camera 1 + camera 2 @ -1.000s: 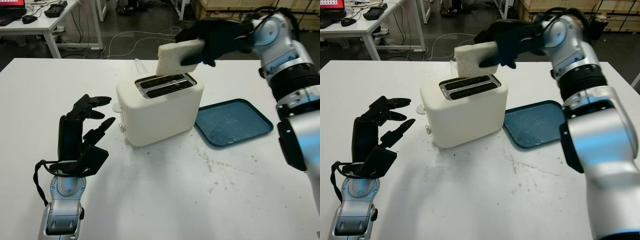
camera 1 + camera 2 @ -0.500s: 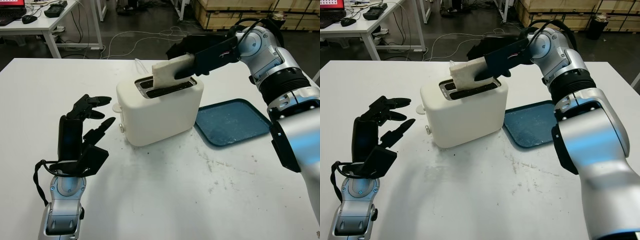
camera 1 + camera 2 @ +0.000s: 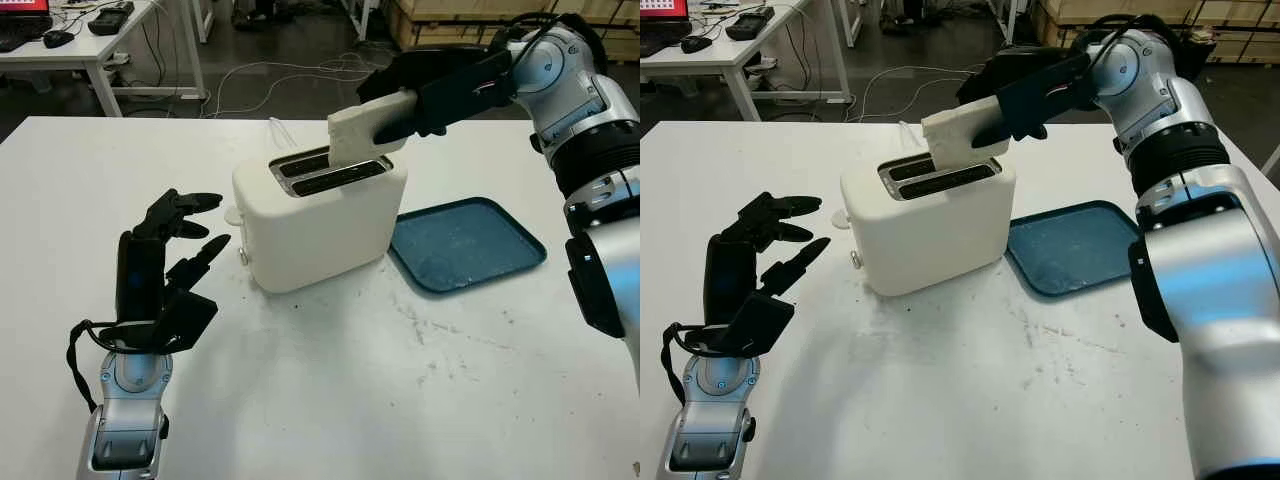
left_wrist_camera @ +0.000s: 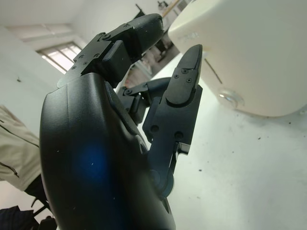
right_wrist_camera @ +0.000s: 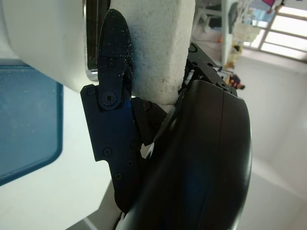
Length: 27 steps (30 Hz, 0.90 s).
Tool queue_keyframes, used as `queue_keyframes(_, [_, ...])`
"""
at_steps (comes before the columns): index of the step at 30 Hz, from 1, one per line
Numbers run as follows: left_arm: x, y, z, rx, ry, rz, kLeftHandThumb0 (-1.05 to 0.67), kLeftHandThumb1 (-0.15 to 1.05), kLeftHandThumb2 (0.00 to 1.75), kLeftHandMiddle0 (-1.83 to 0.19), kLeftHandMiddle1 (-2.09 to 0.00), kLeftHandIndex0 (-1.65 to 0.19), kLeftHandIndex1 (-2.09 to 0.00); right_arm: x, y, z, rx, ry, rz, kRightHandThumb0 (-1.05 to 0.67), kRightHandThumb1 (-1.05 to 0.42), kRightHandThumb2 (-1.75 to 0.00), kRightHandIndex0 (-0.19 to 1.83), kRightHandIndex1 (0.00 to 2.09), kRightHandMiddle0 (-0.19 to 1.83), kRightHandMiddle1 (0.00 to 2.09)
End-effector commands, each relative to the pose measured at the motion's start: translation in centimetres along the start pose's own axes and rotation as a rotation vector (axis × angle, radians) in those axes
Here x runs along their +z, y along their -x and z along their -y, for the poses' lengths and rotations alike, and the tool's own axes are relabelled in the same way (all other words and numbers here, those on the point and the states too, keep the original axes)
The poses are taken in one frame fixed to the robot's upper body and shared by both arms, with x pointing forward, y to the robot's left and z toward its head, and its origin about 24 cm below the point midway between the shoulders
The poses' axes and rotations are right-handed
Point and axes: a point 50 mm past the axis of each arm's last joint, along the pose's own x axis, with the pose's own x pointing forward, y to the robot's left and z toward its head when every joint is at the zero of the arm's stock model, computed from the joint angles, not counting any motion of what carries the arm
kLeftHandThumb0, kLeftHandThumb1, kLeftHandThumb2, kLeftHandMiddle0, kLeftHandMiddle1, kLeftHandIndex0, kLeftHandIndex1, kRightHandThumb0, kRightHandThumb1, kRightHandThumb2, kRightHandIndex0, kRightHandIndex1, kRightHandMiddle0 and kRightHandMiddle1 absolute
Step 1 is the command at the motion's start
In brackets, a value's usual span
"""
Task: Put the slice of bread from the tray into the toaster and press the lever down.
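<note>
right hand (image 3: 450, 88) clamped on the bread slice (image 3: 362, 125) — slice tilted just above the toaster (image 3: 320, 222) slots.

left hand (image 3: 165, 265): open, held up at the table's near left
right hand (image 3: 440, 90): arm stretched out, fingers closed on the bread (image 3: 360, 125)

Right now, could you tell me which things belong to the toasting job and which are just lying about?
For the job:
- slice of bread, in the right hand
- toaster
- blue tray

Lying about:
- left hand, open, idle
- background desk
- floor cables
</note>
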Motion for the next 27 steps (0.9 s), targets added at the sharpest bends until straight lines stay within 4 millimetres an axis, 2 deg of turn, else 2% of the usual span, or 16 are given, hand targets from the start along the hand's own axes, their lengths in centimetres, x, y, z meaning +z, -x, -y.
queue_keyframes(1, [0.1, -0.1, 0.1, 0.002, -0.003, 0.004, -0.23, 0.92, 0.06, -0.48, -1.27, -0.55, -0.73, 0.7, -0.2, 0.4, 0.010, 0.018, 0.006, -0.58, -0.92, -0.36, 1.09, 1.75, 0.87, 1.75])
queue_keyframes(15, [0.1, 0.0, 0.1, 0.005, -0.009, 0.002, -0.22, 0.92, 0.05, -0.48, -1.24, -0.55, -0.72, 1.0, -1.5, -1.1, 0.105, 0.049, 0.012, -0.57, -0.92, -0.34, 1.06, 1.75, 0.87, 1.75])
queue_keyframes(21, [0.1, 0.1, 0.3, 0.007, 0.007, 0.003, -0.22, 0.92, 0.05, -0.48, -1.25, -0.55, -0.72, 0.8, -1.9, -1.7, 0.100, 0.061, 0.001, -0.56, -0.92, -0.33, 1.01, 1.75, 0.88, 1.75])
queue_keyframes(27, [0.0, 0.1, 0.3, 0.010, -0.004, -0.004, -0.23, 0.92, 0.05, -0.48, -1.26, -0.56, -0.73, 1.0, -2.9, -2.8, 0.061, 0.137, -0.011, -0.55, -0.92, -0.36, 1.02, 1.75, 0.78, 1.73])
